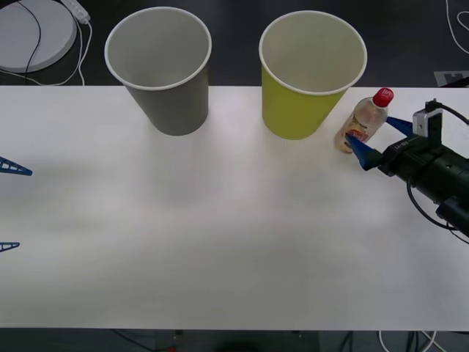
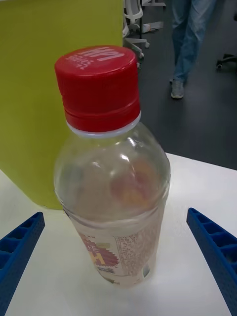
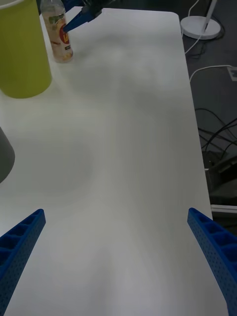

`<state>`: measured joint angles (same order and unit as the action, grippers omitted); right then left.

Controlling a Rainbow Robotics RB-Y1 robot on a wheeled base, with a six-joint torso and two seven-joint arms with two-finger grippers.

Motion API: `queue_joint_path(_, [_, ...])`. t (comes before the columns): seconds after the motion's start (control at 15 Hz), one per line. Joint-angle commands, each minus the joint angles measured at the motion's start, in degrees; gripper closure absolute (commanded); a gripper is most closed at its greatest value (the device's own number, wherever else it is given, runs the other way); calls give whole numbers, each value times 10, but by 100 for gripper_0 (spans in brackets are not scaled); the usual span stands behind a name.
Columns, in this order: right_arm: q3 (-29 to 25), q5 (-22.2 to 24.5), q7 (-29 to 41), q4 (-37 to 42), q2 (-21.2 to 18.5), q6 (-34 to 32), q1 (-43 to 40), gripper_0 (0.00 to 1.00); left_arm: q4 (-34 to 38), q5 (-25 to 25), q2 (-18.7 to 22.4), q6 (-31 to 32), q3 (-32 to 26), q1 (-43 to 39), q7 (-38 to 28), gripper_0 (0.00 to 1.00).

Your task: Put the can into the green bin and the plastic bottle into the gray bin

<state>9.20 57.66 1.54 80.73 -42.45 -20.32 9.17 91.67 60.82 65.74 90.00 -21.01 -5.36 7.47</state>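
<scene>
The plastic bottle (image 1: 364, 119), clear with a red cap, stands upright on the white table just right of the green bin (image 1: 304, 81). My right gripper (image 1: 374, 136) is open, one blue finger on each side of the bottle's lower body. In the right wrist view the bottle (image 2: 113, 197) stands between the fingers (image 2: 19, 247), apart from both, with the green bin (image 2: 44, 98) behind it. The gray bin (image 1: 165, 73) stands left of the green one. My left gripper (image 1: 9, 207) is open and holds nothing at the table's left edge. The can is out of view.
The white table (image 1: 220, 242) stretches bare in front of both bins. A white round base (image 1: 33, 29) with cables lies on the floor beyond the far left corner. The left wrist view looks across the table (image 3: 128, 123) to the bottle (image 3: 59, 37) and green bin (image 3: 22, 54).
</scene>
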Motion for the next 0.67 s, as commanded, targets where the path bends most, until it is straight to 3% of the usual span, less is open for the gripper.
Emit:
queue_joint_path(0.07, [10,0,1,-18,2,0,19,0,0,0,0,0,0,0,0,0])
queue_joint_path(0.67, [35,0,9,-57,2,2,66,0,0,0,0,0,0,0,0,0])
